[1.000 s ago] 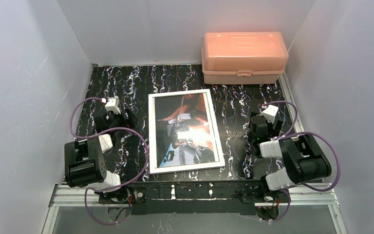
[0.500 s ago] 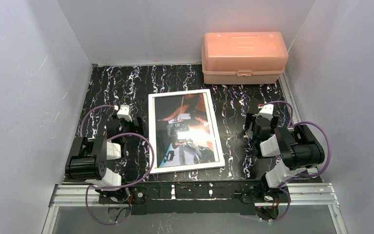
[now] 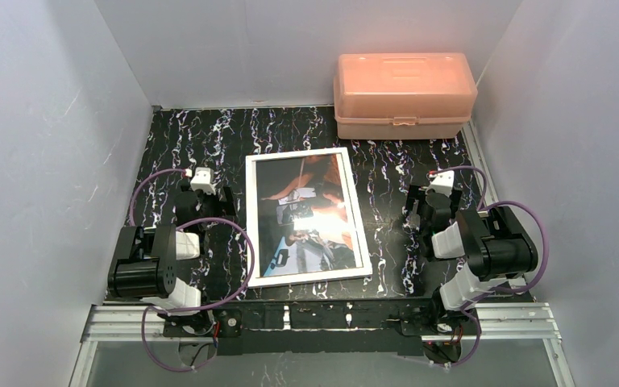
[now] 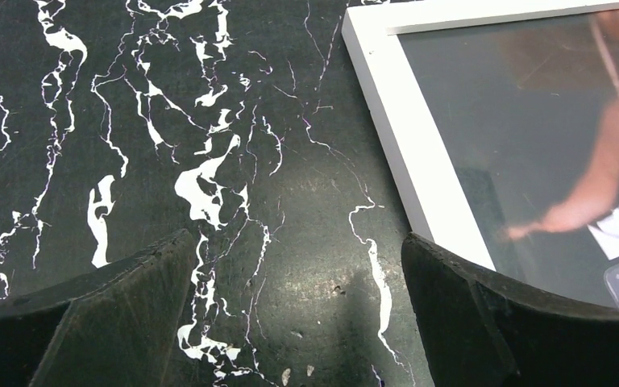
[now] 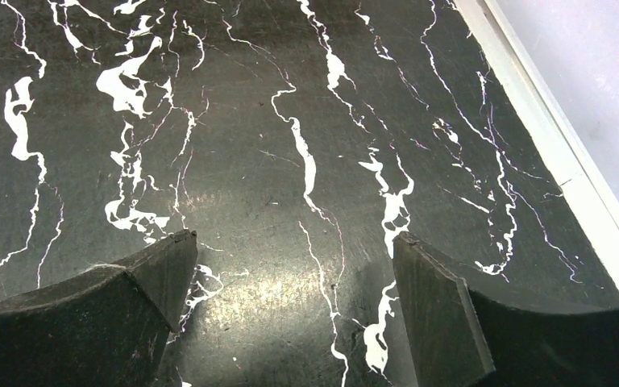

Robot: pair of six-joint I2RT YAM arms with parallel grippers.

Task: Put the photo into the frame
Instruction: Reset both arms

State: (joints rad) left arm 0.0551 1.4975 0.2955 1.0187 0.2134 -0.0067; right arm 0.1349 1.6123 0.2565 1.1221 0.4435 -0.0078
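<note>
Judging the photo [image 3: 306, 214] already seated in the frame [image 4: 415, 145] lying flat and face up, I would rest my left pincer [image 4: 297, 242] and right pincer [image 5: 294, 238], both wide and empty, either side of it without brushing its white border.

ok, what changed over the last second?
Both arms turned a little. The left hand shifted right, toward the frame; the right hand eased slightly left. Both are open and hold nothing. Frame, photo and box stayed put.
</note>
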